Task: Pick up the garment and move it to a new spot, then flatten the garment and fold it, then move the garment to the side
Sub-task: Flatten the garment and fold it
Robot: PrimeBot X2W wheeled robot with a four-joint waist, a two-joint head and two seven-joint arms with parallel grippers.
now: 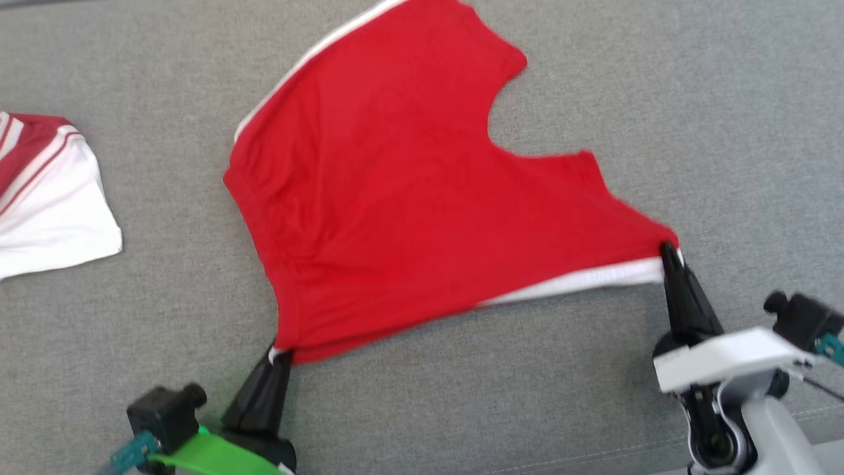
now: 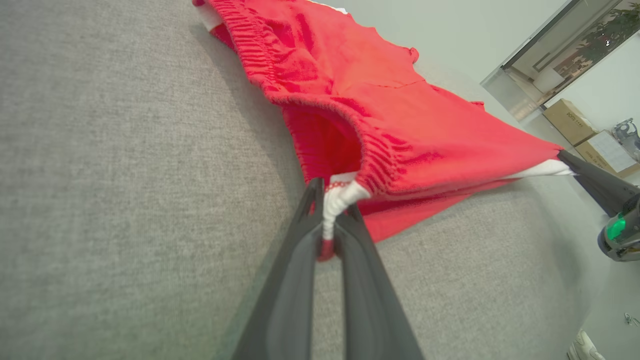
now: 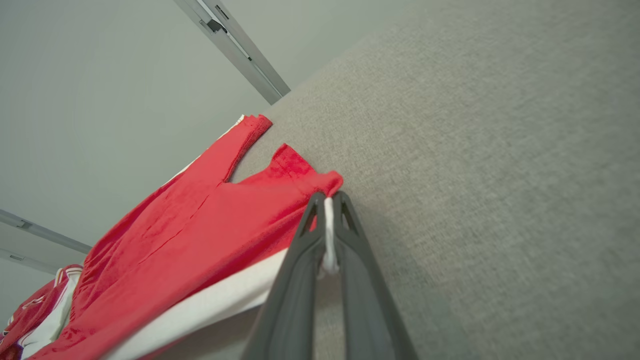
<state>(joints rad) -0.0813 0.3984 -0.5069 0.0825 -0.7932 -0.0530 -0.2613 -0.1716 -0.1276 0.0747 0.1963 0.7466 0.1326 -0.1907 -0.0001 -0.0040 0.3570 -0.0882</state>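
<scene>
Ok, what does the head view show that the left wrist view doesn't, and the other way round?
Head view's extra: a red-and-white striped garment lying off to the left, and the red garment's whole outline with its curved notch. Left wrist view's extra: the ribbed waistband close up, and cardboard boxes in the room beyond. Shared: the red garment stretched over the grey surface, the left gripper shut on one white-trimmed corner, the right gripper shut on another.
</scene>
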